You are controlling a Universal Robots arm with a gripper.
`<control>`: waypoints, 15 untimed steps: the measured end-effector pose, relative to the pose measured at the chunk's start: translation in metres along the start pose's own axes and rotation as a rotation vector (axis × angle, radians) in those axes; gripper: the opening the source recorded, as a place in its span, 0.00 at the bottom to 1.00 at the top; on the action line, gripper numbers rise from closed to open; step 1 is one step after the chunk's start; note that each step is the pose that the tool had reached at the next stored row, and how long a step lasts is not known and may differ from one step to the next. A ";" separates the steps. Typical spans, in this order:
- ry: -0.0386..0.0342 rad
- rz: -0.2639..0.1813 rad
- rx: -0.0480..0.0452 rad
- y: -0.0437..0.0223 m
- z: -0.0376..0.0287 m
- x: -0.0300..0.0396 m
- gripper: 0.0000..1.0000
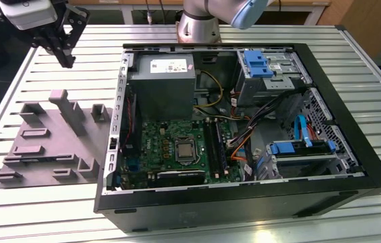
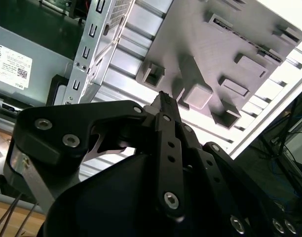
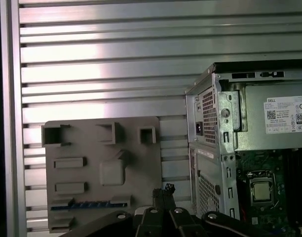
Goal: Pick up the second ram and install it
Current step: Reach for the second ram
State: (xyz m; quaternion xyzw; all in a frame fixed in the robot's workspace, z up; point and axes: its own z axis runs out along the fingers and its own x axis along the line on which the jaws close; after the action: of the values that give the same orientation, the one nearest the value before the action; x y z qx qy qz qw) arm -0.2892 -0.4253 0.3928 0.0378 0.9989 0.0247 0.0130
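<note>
The second ram point(image 3: 87, 204) is a thin dark stick lying flat in a long slot near one edge of the pale grey tray point(image 3: 141, 168). In the exterior view my gripper point(image 1: 67, 62) hangs high above the table, beyond the tray's point(image 1: 48, 147) far end and to the exterior view's left of the open computer case point(image 1: 244, 202). Its black fingers point(image 2: 163, 98) are pressed together with nothing between them. In the first wrist view the gripper point(image 3: 167, 188) shows beside the tray, well apart from the ram.
The open case holds a green motherboard point(image 1: 163, 136) with a silver processor point(image 1: 185, 150), long dark memory slots point(image 1: 215, 147), a grey power supply point(image 1: 160, 81), cables and blue drive brackets point(image 1: 258, 63). Upright blocks point(image 1: 69, 109) rise from the tray. The slatted metal table point(image 1: 55, 212) surrounds both.
</note>
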 end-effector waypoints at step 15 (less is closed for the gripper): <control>0.0001 0.000 0.0000 -0.0030 -0.0003 0.0060 0.11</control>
State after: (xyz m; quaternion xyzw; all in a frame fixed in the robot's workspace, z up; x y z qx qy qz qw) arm -0.2953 -0.4278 0.3928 0.0378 0.9989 0.0247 0.0129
